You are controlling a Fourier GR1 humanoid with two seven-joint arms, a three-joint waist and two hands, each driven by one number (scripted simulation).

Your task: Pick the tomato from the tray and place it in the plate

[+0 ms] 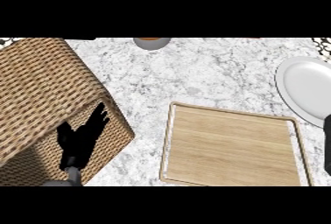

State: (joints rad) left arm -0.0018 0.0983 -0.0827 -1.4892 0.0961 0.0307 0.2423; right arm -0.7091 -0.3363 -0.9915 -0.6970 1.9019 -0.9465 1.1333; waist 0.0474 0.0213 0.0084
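The left hand point(82, 136) rests open over the basket point(39, 87), clear of the work, while no tomato shows on tray point(233, 148) or plate point(309, 87), and the right hand point(328, 151), a sliver at the edge, tells nothing.

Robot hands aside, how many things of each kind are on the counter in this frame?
Wicker basket: 1
Wooden tray: 1
White plate: 1
Grey cup, cut off at the top edge: 1
Tomato: 0 visible
Total: 4
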